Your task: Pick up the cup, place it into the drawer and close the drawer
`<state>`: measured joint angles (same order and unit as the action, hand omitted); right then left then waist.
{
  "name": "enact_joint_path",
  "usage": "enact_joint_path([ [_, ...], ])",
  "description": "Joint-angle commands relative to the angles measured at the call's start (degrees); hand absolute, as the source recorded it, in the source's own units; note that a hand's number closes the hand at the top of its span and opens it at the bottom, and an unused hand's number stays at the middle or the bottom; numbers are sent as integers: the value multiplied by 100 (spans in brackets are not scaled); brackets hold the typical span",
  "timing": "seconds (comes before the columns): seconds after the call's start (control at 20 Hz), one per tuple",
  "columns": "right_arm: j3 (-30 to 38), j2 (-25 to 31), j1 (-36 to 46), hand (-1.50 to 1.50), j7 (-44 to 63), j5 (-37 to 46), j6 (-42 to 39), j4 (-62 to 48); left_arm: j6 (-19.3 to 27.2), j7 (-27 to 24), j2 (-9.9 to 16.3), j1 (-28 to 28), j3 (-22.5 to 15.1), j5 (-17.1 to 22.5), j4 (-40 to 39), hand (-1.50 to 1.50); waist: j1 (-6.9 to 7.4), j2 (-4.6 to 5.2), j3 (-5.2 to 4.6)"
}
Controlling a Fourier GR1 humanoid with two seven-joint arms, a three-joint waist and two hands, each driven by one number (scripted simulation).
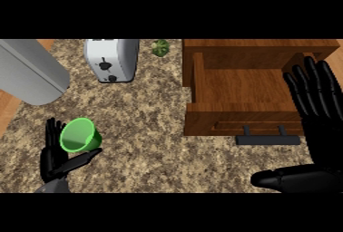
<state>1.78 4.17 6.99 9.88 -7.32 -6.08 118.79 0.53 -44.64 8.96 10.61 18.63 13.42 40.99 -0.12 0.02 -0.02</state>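
Two hands show. The left hand point(57, 156) is at the green cup point(80, 135), fingers behind its wall and thumb beneath, low at the counter's point(147, 131) left. It looks light, stiff and smooth, so its wall suits gripping. The right hand point(318, 108) stands spread beside the open drawer point(241, 90).

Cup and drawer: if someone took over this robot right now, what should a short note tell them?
Left hand: fingers straight, behind the green cup, at the counter's left side.
Right hand: open, fingers straight, over the drawer's right edge.
Drawer: pulled open, nothing visible inside, dark handle facing the robot.
Done: hand brought to the cup.
Left: grasp the cup, carry it right, set it in the drawer, push it closed.
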Motion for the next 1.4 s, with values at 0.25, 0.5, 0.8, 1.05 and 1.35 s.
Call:
enact_joint_path([
  [0.25,250,105,203,-150,-104,-230,-141,-433,-661,-753,336,565,223,262,-1393,-150,-18,13,-4],
  [0.5,-222,-86,-419,-150,217,45,-19,536,-328,-204,22,383,-41,418,-484,-150,9,-9,2],
  [0.8,13,-27,-240,-150,-73,-111,-131,147,-1294,-1172,65,976,126,420,-2072,-150,-51,20,-7],
  [1.05,123,96,146,-150,274,-132,-39,62,-1807,-1061,358,1182,166,552,-2095,150,-34,13,-6],
  [1.35,52,17,-97,-150,194,-63,-2,246,-1825,-1455,379,1152,116,504,-1964,150,-33,4,-4],
])
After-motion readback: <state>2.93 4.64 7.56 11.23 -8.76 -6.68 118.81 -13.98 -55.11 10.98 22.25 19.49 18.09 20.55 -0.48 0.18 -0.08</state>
